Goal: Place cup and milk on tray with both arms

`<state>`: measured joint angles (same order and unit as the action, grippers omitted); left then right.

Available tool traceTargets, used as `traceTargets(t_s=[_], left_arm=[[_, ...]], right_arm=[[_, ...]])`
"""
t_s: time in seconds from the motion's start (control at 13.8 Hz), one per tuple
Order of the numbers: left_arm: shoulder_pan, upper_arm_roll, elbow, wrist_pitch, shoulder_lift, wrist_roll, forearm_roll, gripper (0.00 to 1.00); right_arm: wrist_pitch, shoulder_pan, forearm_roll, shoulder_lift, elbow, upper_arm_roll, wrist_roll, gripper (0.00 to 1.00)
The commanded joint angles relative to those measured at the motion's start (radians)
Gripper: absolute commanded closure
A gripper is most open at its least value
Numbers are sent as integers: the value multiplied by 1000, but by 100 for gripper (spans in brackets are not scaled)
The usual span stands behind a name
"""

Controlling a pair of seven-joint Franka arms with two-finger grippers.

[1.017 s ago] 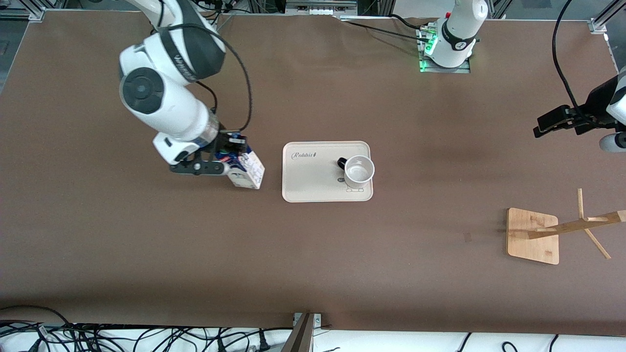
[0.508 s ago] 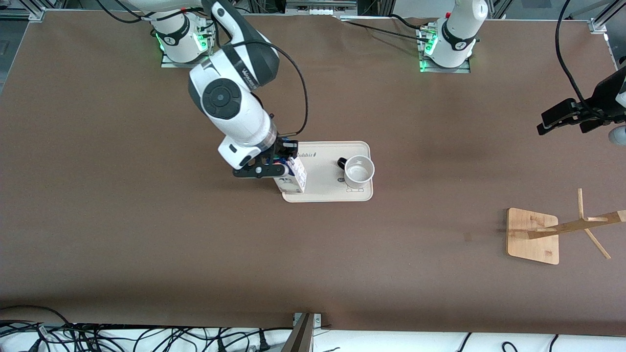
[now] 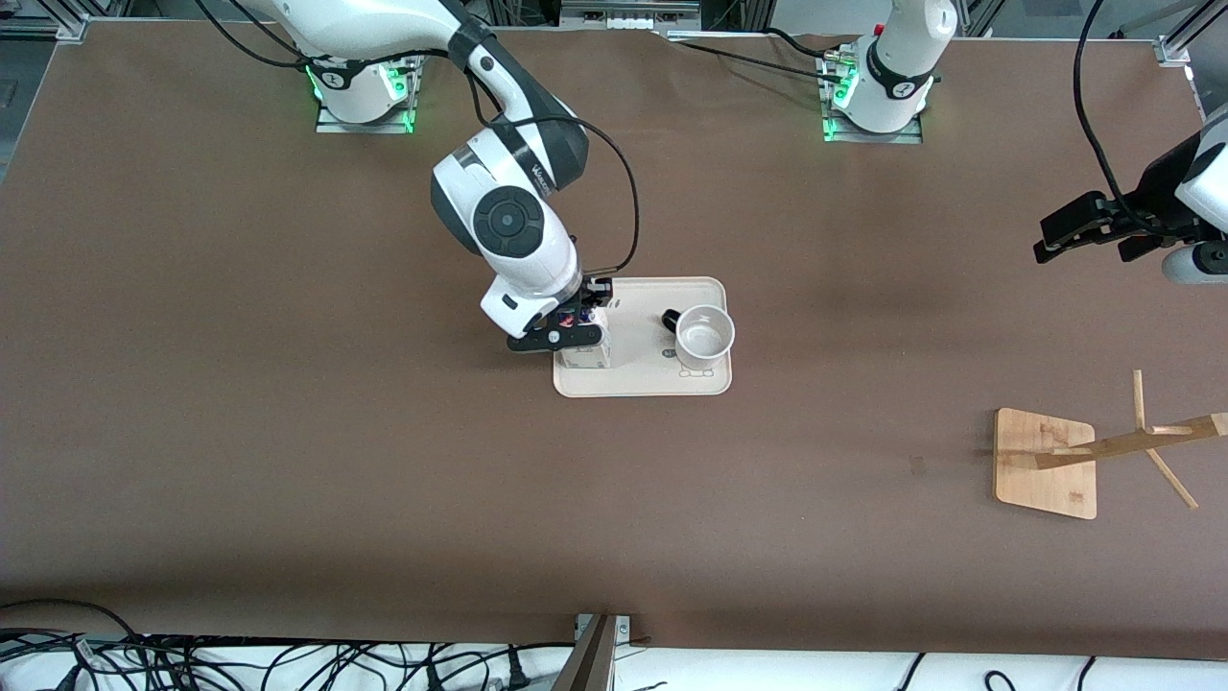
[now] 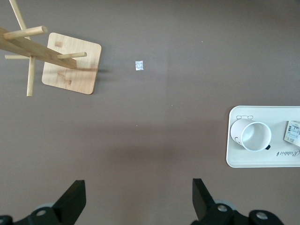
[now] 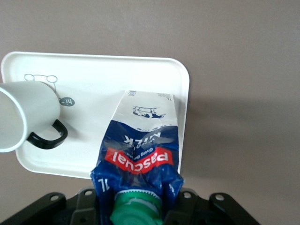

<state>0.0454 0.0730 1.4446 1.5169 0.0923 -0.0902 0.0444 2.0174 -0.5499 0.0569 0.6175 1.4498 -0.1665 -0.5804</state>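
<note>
The brown bench (image 3: pixel 288 461) carries everything. Largest on it is the cream tray (image 3: pixel 641 379), lying about midway between the two arm bases and nearer the front camera than both. Well away from the tray, toward the left arm's end of the bench and nearer the camera, stands a wooden stand (image 3: pixel 1046 464) with slanted pegs.

The right tool (image 3: pixel 574 333) is over the tray's end that faces the right arm — its fingers are clamped on the top of the milk (image 5: pixel 143 140), which stands upright with its white base at or just above the tray surface; contact cannot be told.

The cup (image 3: pixel 705 336) sits upright on the tray at the end toward the left arm, apart from the milk, its black handle turned toward the carton.

The left tool (image 4: pixel 136 199) hangs over bare bench well off from the tray, toward the left arm's end — its fingers (image 4: pixel 72 199) are spread wide apart and hold nothing.
</note>
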Motion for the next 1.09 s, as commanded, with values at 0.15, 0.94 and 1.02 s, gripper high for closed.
traceTargets(t_s=[0.15,0.94,1.02], left_arm=[[-65,-50,2,-6,-8,17,5,0],[-59,-48,-4,-17,-6,76,11,0],[-59,-48,-4,-17,-6,76,9,0]], right_arm=[[3,-47,-55,13,-26,10,-15,0],[-25,-38,-60,-243,-26,80,-1,0],[-63,-38,-58,-274,-26,119,54,0]])
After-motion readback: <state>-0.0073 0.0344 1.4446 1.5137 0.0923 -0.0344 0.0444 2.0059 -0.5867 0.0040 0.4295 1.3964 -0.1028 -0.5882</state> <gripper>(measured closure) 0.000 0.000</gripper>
